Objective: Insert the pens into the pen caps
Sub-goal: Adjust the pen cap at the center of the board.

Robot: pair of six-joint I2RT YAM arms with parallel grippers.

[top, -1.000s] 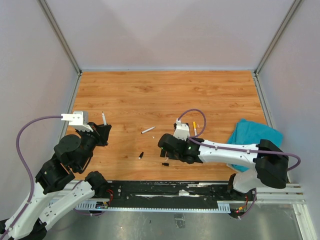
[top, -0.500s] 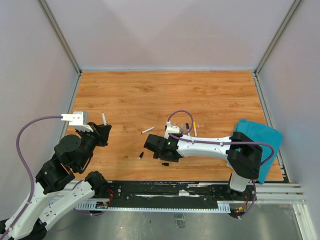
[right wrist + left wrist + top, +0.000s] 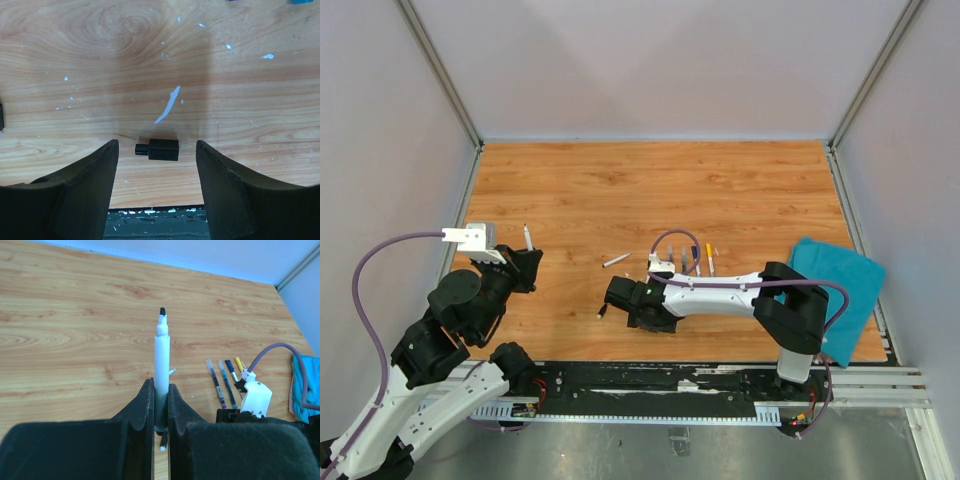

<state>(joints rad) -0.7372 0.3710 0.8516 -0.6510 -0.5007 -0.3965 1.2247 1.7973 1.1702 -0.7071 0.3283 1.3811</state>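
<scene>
Pen (image 3: 161,355) with a white barrel and a bare dark tip stands upright at the left of the top view, clenched at its lower end by the left gripper (image 3: 160,407). Toward the middle, a tiny black cap (image 3: 602,311) lies on the wooden table (image 3: 620,190), and a loose pale pen (image 3: 616,260) lies slantwise above it. Just right of these, the right gripper (image 3: 156,144) is spread open low over the boards; its fingers (image 3: 95,175) flank a second cap (image 3: 162,149), short and black with a small nub, touching neither side. Further right, four pens (image 3: 226,377) lie side by side, one yellow. A teal cloth (image 3: 832,285) lies at the right edge.
</scene>
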